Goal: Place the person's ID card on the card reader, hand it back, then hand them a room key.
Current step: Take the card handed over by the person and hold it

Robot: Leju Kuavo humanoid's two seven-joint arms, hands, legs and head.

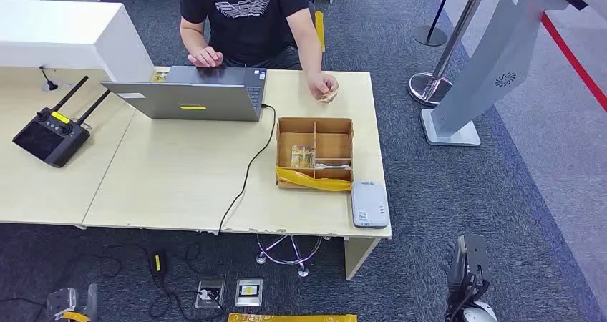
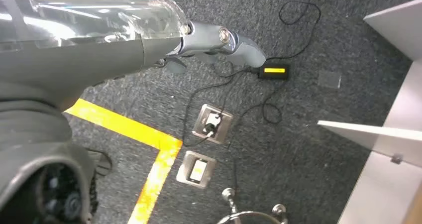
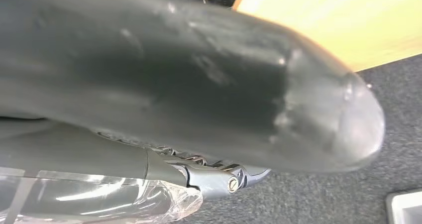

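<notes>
A person in a black shirt sits behind the table, one hand (image 1: 323,86) resting on the tabletop and holding a small card (image 1: 329,95). The grey-white card reader (image 1: 369,203) lies at the table's near right corner. Just behind it stands a cardboard box (image 1: 315,125) with compartments; one of them holds a small packet of cards (image 1: 303,156). My right hand (image 1: 469,263) (image 3: 199,84) hangs low beside the table's right end, holding nothing. My left hand (image 1: 71,304) (image 2: 214,40) hangs below the table's front edge over the carpet, fingers apart and empty.
An open grey laptop (image 1: 190,93) sits in front of the person, its black cable (image 1: 247,172) running over the front edge. A black remote controller (image 1: 51,136) lies at the left. A grey kiosk stand (image 1: 476,71) and a stanchion base (image 1: 428,87) stand to the right. Floor sockets (image 2: 211,124) lie below.
</notes>
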